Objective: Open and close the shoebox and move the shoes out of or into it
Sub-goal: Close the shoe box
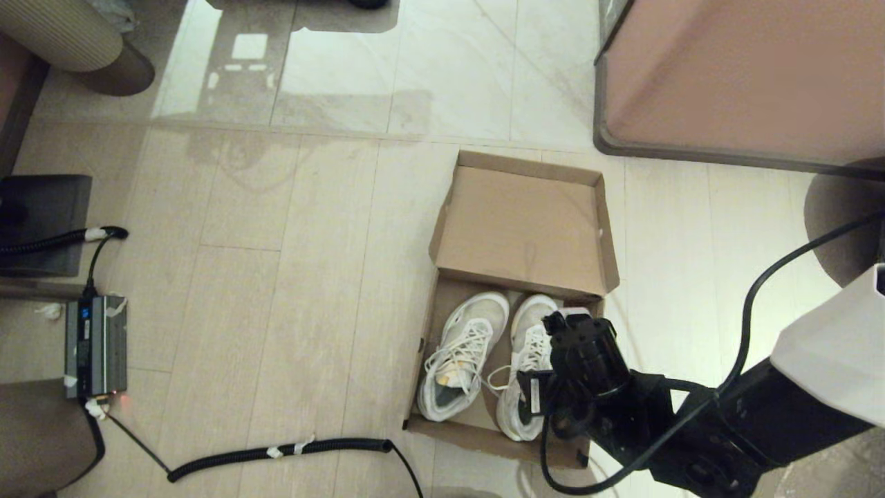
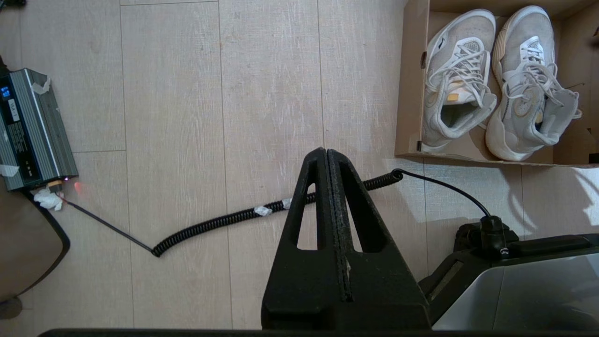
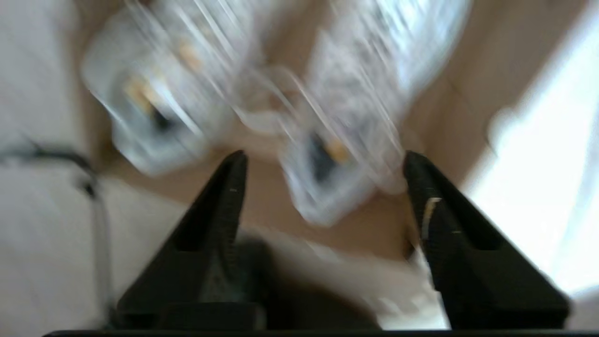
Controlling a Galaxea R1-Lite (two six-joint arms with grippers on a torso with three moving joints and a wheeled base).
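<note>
The brown cardboard shoebox lies open on the floor, its lid flipped back away from me. Both white sneakers rest inside, toes toward the lid: one shoe on the left, the other shoe on the right. My right gripper hovers over the right shoe. In the right wrist view this gripper is open, with that shoe below the gap and the blurred other shoe beside it. My left gripper is shut on nothing above bare floor, left of the box wall and the shoes.
A black coiled cable runs across the floor in front of the box toward a grey power unit at the left. A large pinkish-brown furniture block with a grey rim stands behind the box on the right. A dark mat lies far left.
</note>
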